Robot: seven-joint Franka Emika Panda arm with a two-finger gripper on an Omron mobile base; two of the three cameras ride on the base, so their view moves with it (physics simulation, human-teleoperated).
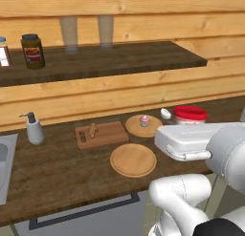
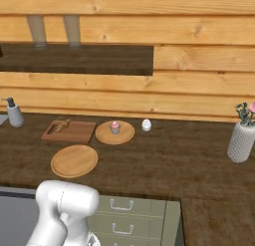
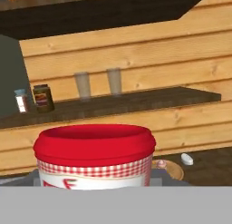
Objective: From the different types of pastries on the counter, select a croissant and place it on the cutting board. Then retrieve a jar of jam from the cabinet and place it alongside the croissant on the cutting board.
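Hand view: the fingers are drawn in on the jar of jam (image 3: pixel 94 156), whose red lid and checked band sit right in front of the camera; the fingertips themselves are hidden behind the jar, so the hold is judged from how close and square it sits. In the left base view the same jar (image 1: pixel 190 114) rides at the end of the white arm, above the counter (image 1: pixel 57 173) and well to the right of the cutting board (image 1: pixel 103 134). It is held upright, probably so it can be set down on its base.

On the cutting board lies the croissant (image 1: pixel 93 130), toward the handle-slot end, which leaves bare wood on the far half, most likely where the jar should go. Just right of the board a round plate (image 1: pixel 143 127) carries the pink cupcake (image 1: pixel 144 121); a second, bare plate (image 1: pixel 133 160) lies in front of the board, toward the robot. Left of the board stands a soap dispenser (image 1: pixel 34 129). Above the board, the wall shelf (image 1: pixel 105 60) holds a dark brown jar (image 1: pixel 32 50) and two glasses (image 1: pixel 87 33).

The croissant step looks done; carrying the jar over to the board remains.
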